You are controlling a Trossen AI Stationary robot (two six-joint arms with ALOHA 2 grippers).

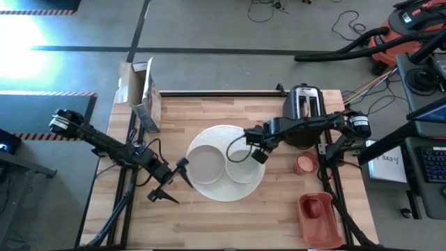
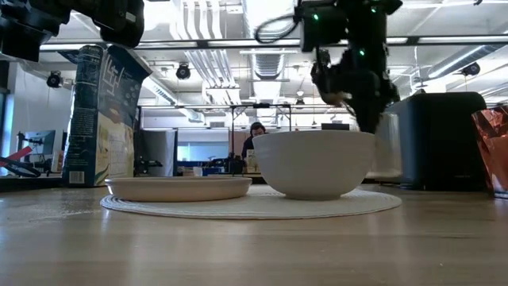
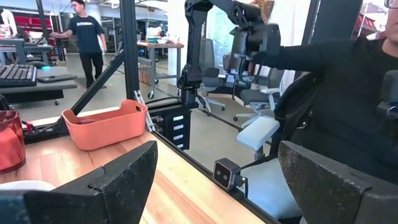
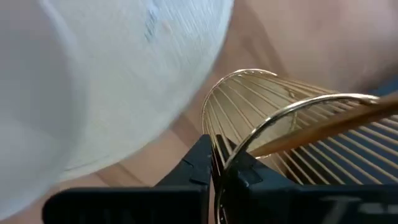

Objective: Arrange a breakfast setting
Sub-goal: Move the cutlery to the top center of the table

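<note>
One gripper (right) (image 1: 256, 150) clamps gold wire thing (image 4: 261, 118).

Overhead ceiling lights (image 2: 262, 16) are lighting the scene. Strong glare is washing out the floor (image 1: 28, 28) at far left. The right wrist view is showing the bowl (image 4: 93, 81) blurred.

The large round white placemat (image 1: 217, 187) lies flat at the middle of my wooden tabletop (image 1: 230, 223). On its right half sits the small white bowl (image 1: 244, 165), upright and deep; on its left half lies a shallower white dish (image 1: 205, 162). The small red cup (image 1: 304, 164) stands upright to the placemat's right, well apart from it. A gold wire thing (image 4: 286, 118) sits in my right pincer (image 1: 258, 148), just above the bowl's rim.
</note>
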